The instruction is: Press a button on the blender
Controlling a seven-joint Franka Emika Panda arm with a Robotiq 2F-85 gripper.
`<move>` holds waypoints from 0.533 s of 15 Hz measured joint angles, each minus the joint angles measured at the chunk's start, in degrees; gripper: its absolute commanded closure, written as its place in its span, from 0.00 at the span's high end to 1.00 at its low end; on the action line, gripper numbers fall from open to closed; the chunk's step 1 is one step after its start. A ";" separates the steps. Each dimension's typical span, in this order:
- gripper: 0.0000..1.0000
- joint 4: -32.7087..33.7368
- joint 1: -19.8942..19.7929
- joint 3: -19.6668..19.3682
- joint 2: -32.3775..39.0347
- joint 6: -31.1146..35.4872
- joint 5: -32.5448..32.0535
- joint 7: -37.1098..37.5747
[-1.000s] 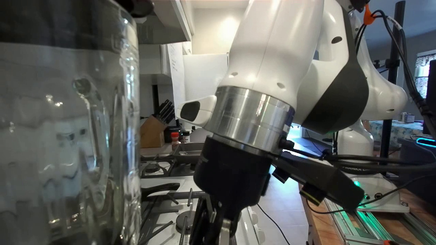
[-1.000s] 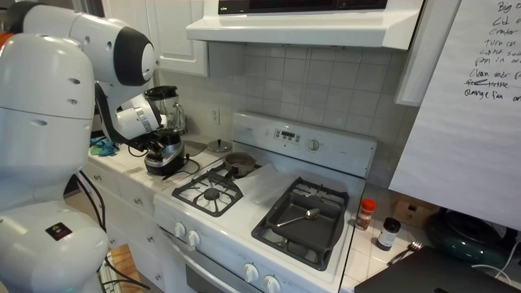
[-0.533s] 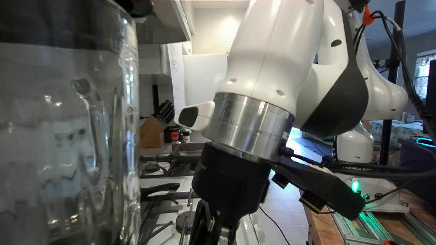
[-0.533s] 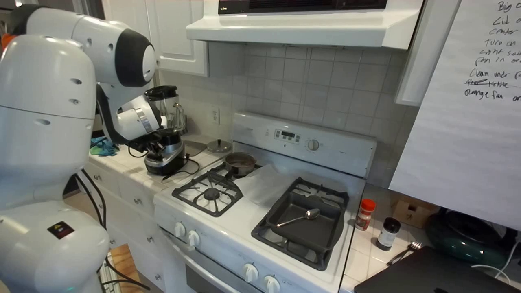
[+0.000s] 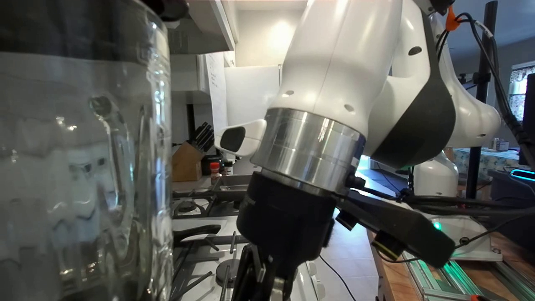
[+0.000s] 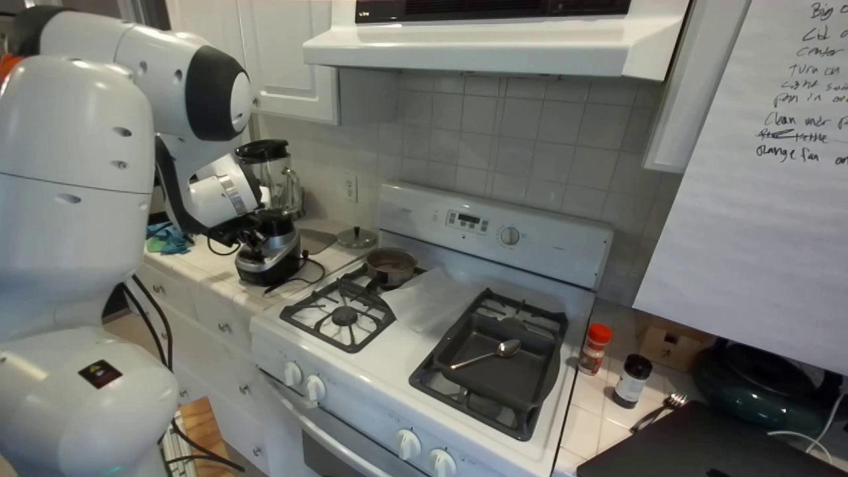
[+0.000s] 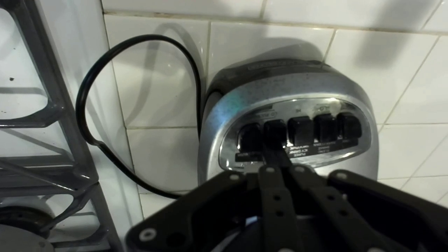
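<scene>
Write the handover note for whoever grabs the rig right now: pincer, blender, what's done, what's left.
Pincer: shut, holding nothing, its end at the second button from the left in the wrist view; whether it touches is unclear.
Blender: upright on the tiled counter beside the stove, jar on its base, black cord looped alongside.
Done: pincer lined up with a button.
Left: the press itself, as none can be confirmed from these views. Probably push that button, check it, then back off.
</scene>
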 measured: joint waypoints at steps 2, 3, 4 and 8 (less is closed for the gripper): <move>0.00 0.01 0.07 0.23 -0.28 0.52 0.00 0.00; 0.00 0.01 0.08 0.35 -0.48 0.62 0.00 0.00; 0.00 0.01 0.09 0.42 -0.65 0.62 0.00 0.00; 0.00 -0.11 0.05 0.43 -0.88 0.62 0.00 -0.06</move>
